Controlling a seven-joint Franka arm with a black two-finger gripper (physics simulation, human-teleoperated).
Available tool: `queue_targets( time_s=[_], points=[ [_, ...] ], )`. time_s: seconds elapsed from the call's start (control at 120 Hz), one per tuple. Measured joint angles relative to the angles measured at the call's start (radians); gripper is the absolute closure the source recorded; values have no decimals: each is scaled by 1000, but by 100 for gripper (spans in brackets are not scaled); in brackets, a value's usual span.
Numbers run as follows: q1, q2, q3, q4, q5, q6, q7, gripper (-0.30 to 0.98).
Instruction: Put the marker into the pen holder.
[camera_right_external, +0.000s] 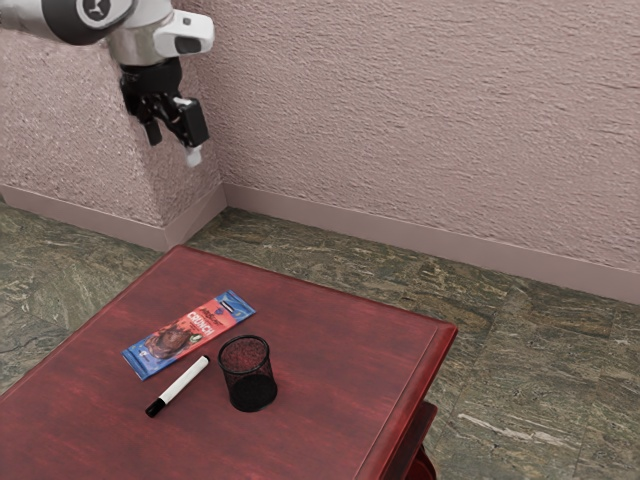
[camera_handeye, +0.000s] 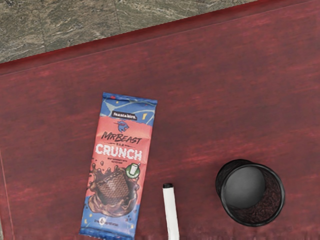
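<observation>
High above the table in the exterior view, my gripper (camera_right_external: 174, 146) is open, its fingers apart and nothing between them. The marker (camera_right_external: 182, 386), white with black ends, lies flat on the red table between the chocolate bar and the pen holder. That pen holder (camera_right_external: 248, 373) is a black mesh cup standing upright. From the wrist view, one black end and part of the white body of the marker (camera_handeye: 171, 212) are visible, with the pen holder (camera_handeye: 251, 194) beside it and its mouth facing up.
A blue and red chocolate bar (camera_right_external: 190, 333) lies flat on the table (camera_right_external: 330, 330), on the marker's other side from the cup. In the wrist view, the bar (camera_handeye: 119, 167) is close to the marker. Textured walls (camera_right_external: 430, 120) rise behind, beyond the stone-patterned floor.
</observation>
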Motion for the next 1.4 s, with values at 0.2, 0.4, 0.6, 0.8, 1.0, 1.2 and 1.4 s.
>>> queue_targets(
  time_s=[0.2,0.4,0.6,0.8,1.0,1.2,1.4],
  points=[
    [2,-5,-1,26,-3,-104,-57,1],
    [-2,-291,10,-350,18,-113,-104,1],
    [-7,-241,79,-518,30,-75,-183,10],
    [-27,-155,147,-752,75,224,-206,8],
    [-35,-39,166,-830,35,478,-205,5],
    [-37,21,167,-910,-3,647,-199,5],
    [-37,91,166,-922,-27,739,-193,11]
  ],
)
